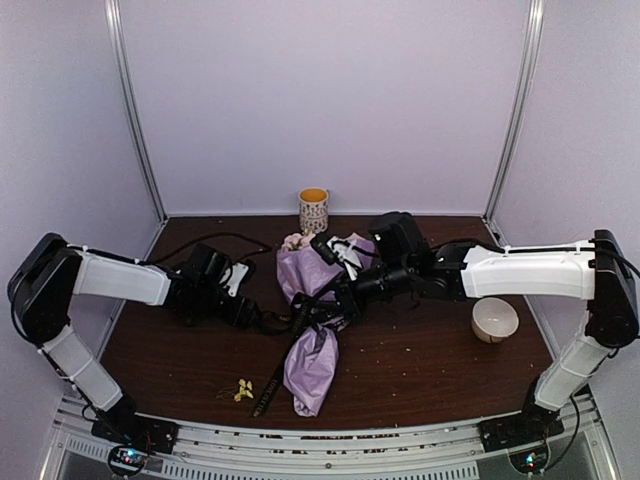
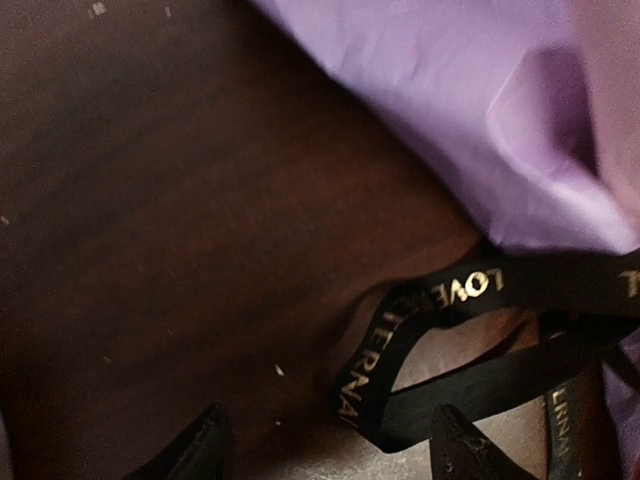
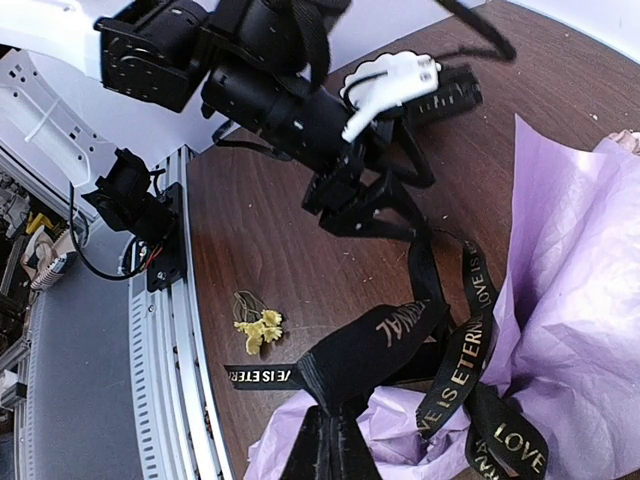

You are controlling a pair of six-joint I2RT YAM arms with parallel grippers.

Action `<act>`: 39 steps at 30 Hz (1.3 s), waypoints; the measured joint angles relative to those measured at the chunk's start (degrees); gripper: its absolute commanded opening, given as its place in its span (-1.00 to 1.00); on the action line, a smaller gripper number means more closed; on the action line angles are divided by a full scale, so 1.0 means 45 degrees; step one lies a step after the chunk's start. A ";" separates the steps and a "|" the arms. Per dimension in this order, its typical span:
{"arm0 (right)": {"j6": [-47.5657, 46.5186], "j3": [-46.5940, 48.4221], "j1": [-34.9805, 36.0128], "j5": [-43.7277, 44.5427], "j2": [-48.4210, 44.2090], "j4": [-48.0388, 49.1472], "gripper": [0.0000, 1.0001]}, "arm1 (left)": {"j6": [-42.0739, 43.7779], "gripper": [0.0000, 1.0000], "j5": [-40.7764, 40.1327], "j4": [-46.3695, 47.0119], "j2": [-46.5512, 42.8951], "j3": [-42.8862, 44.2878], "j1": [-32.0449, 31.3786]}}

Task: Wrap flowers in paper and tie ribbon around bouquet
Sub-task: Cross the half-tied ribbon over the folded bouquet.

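Two wrist views, two stories: right gripper [image 3: 328,415] is clamped tight on the ribbon [image 3: 385,335]; left gripper [image 2: 330,420] gapes wide, holding nothing.

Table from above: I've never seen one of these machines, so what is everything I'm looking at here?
bouquet: one, lilac paper around pink flowers, centre of the table
ribbon: one, black with gold lettering, across the bouquet's middle, one end trailing toward the near edge
loose blossoms: one small sprig, yellow, near edge, left of the bouquet
cup: one, patterned, yellow inside, at the back
bowl: one, cream, right side
table: one, dark brown
arms: two, white and black, left and right; left jaws open by the ribbon, right jaws shut on it
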 measured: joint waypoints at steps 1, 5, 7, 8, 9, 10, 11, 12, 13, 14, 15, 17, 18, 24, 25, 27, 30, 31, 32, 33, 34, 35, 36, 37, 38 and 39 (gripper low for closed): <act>0.0000 0.0000 0.0000 0.0005 0.0000 -0.0015 -1.00 | -0.0053 0.40 0.0058 -0.0209 0.0398 0.0039 -0.0034; 0.0000 0.0000 0.0000 0.0005 0.0000 -0.0078 -1.00 | -0.0219 0.12 0.0214 -0.0437 0.1263 0.0408 -0.0107; 0.0000 0.0000 0.0000 0.0010 0.0000 -0.0097 -1.00 | -0.0272 -0.44 0.0272 -0.0432 0.1321 0.0578 -0.0102; 0.0000 0.0000 0.0000 0.0010 0.0000 -0.0102 -1.00 | -0.0355 -0.73 0.0311 -0.0418 0.1326 0.0612 -0.0102; -0.0005 0.0000 -0.0015 0.0015 0.0000 -0.0112 -1.00 | -0.0311 -1.00 0.0330 -0.0452 0.1326 0.0641 -0.0102; 0.0000 0.0000 -0.0029 0.0019 0.0000 -0.0131 -1.00 | -0.0287 -1.00 0.0359 -0.0476 0.1326 0.0656 -0.0102; 0.0005 0.0000 -0.0049 0.0019 0.0000 -0.0151 -1.00 | -0.0267 -1.00 0.0389 -0.0505 0.1316 0.0656 -0.0102; 0.0029 0.0000 -0.0073 0.0044 0.0000 -0.0170 -1.00 | -0.0214 -1.00 0.0423 -0.0534 0.1243 0.0617 -0.0107; 0.0044 0.0000 -0.0136 0.0092 0.0000 -0.0189 -1.00 | -0.0214 -1.00 0.0423 -0.0520 0.1078 0.0515 -0.0121; 0.0073 0.0000 -0.0199 0.0136 0.0000 -0.0214 -1.00 | -0.0199 -1.00 0.0418 -0.0466 0.0695 0.0248 -0.0155; 0.0102 0.0000 -0.0287 0.0194 0.0000 -0.0233 -1.00 | -0.0189 -1.00 0.0379 -0.0466 0.0146 -0.0068 -0.0199; 0.0141 0.0000 -0.0505 0.0301 0.0000 -0.0253 -1.00 | -0.0131 -1.00 0.0165 -0.0510 -0.1205 -0.0690 -0.0379; 0.0170 0.0000 -0.0617 0.0335 0.0000 -0.0262 -1.00 | -0.0083 -1.00 0.0019 -0.0529 -0.2108 -0.0976 -0.0554; 0.0466 0.0204 -0.1219 0.0500 0.0010 -0.0568 -1.00 | 0.1467 -1.00 -0.0651 -0.0083 -0.6742 -0.1710 -0.2953; 0.0481 0.0287 -0.1307 0.0549 0.0024 -0.0583 -1.00 | 0.1923 -1.00 -0.0641 0.0180 -0.7436 -0.1846 -0.3677; 0.0549 0.0457 -0.1433 0.0602 0.0058 -0.0665 -1.00 | 0.2759 -1.00 -0.0291 0.0801 -0.8699 -0.2152 -0.4940; 0.0699 0.0699 -0.1574 0.0670 0.0199 -0.0714 -1.00 | 0.3483 -1.00 0.0461 0.2006 -0.9962 -0.2642 -0.5493; 0.0724 0.0714 -0.1598 0.0675 0.0228 -0.0719 -1.00 | 0.3628 -1.00 0.0656 0.2307 -1.0122 -0.2720 -0.5498; 0.0753 0.0714 -0.1617 0.0680 0.0272 -0.0719 -1.00 | 0.3779 -1.00 0.0967 0.2618 -1.0180 -0.2754 -0.5498; 0.0767 0.0714 -0.1617 0.0680 0.0325 -0.0719 -1.00 | 0.3934 -1.00 0.1341 0.2924 -1.0127 -0.2754 -0.5518; 0.0782 0.0733 -0.1617 0.0675 0.0413 -0.0738 -1.00 | 0.4080 -1.00 0.1647 0.3162 -0.9972 -0.2744 -0.5557; 0.0797 0.0797 -0.1617 0.0680 0.0525 -0.0811 -1.00 | 0.4226 -1.00 0.1953 0.3206 -0.9709 -0.2662 -0.5639; 0.0806 0.0894 -0.1617 0.0670 0.0651 -0.0879 -1.00 | 0.4391 -1.00 0.2229 0.3196 -0.9335 -0.2511 -0.5765; 0.0806 0.0942 -0.1617 0.0675 0.0729 -0.0908 -1.00 | 0.4571 -1.00 0.2487 0.3147 -0.8903 -0.2273 -0.5916; 0.0806 0.0981 -0.1617 0.0670 0.0787 -0.0947 -1.00 | 0.4697 -1.00 0.2691 0.3084 -0.8398 -0.1996 -0.6052; 0.0811 0.1035 -0.1617 0.0670 0.0826 -0.1035 -1.00 | 0.4852 -1.00 0.2914 0.3002 -0.7854 -0.1685 -0.6198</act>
